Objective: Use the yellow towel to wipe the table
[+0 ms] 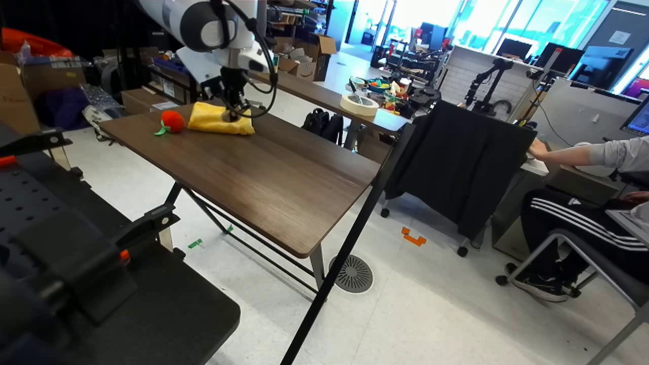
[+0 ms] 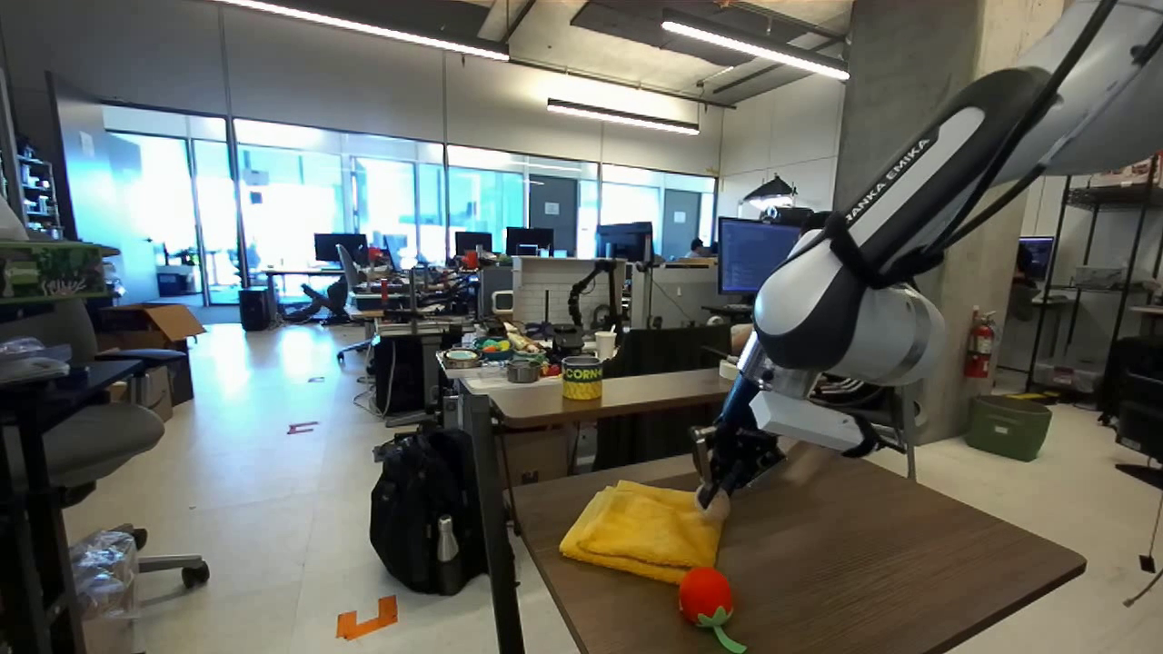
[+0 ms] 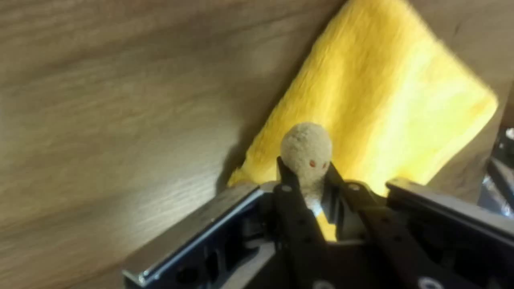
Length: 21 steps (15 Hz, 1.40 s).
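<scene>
Pincer clasping round beige item, folded yellow towel beneath, dark brown table

1. Towel: on table, toward its eleven o'clock in an exterior view.
2. Toy fruit: on table, just beside towel, at nine o'clock, same view.
3. Small item: in gripper, over towel.
4. Backpack: on floor, nine o'clock from towel in an exterior view.

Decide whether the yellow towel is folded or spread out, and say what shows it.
Folded: in an exterior view, the yellow towel shows stacked layers and lies as a thick pad on the brown table.
</scene>
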Motion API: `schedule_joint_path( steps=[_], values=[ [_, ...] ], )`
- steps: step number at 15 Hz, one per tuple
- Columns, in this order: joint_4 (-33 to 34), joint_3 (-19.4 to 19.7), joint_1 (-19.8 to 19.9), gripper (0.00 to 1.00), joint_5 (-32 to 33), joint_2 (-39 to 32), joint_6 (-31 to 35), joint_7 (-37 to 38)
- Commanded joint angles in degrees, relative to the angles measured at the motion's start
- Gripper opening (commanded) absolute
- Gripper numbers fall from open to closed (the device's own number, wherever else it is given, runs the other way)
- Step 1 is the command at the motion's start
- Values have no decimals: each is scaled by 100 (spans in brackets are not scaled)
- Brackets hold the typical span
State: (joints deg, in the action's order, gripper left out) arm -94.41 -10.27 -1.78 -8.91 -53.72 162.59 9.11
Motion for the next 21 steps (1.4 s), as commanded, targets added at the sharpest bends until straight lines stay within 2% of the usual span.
schedule_joint_path(
  steps=[1, 2, 6, 10, 11, 12, 13, 17, 20, 21],
  values=[
    [-1381, -259, 69, 0, -48, 858, -448, -465],
    [-1540, -286, 67, 0, 7, 891, -545, -626],
    [-2082, 48, -200, 0, 189, 1042, -158, -672],
    [-2289, 332, -322, 0, 340, 1117, -200, -636],
    [-2329, 383, -344, 25, 375, 1157, -252, -619],
    [-2354, 374, -315, 28, 388, 1192, -285, -647],
    [-2373, 292, -227, 35, 348, 1224, -247, -707],
    [-2235, -4, -11, 70, 121, 1365, -200, -768],
    [-1866, -149, -2, 96, -59, 1284, 340, -686],
    [-1561, -136, -56, 100, -114, 1147, 496, -569]
  ],
)
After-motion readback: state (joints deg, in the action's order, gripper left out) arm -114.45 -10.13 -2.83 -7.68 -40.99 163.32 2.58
